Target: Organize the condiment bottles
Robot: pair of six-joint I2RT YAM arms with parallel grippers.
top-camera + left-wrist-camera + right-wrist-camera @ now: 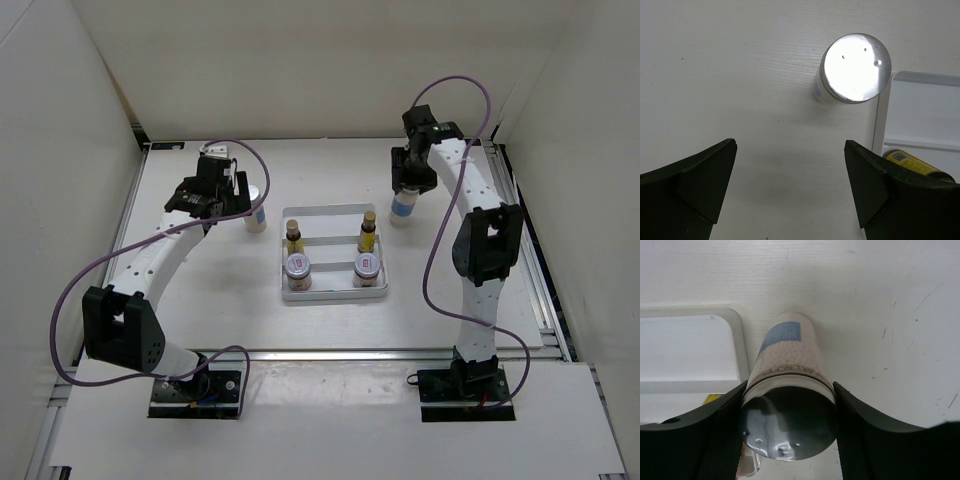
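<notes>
The white ridged tray (335, 292) holds two slim yellow bottles (294, 238) (368, 232) in the middle row and two short silver-lidded bottles (298, 268) (367, 265) at the front. One tall white bottle (257, 216) stands on the table left of the tray. My left gripper (226, 198) is open just left of it. In the left wrist view its silver cap (855, 67) lies ahead of my open left gripper (790, 150). My right gripper (405, 188) is shut on the second tall white bottle (403, 208), right of the tray's back corner. In the right wrist view both fingers (715, 430) press its cap end (787, 355).
White walls enclose the table on the left, back and right. The tray's rim shows in the left wrist view (880, 125), with a yellow bottle (912, 162) inside it. The tray's corner also shows in the right wrist view (737, 340). Purple cables loop over both arms.
</notes>
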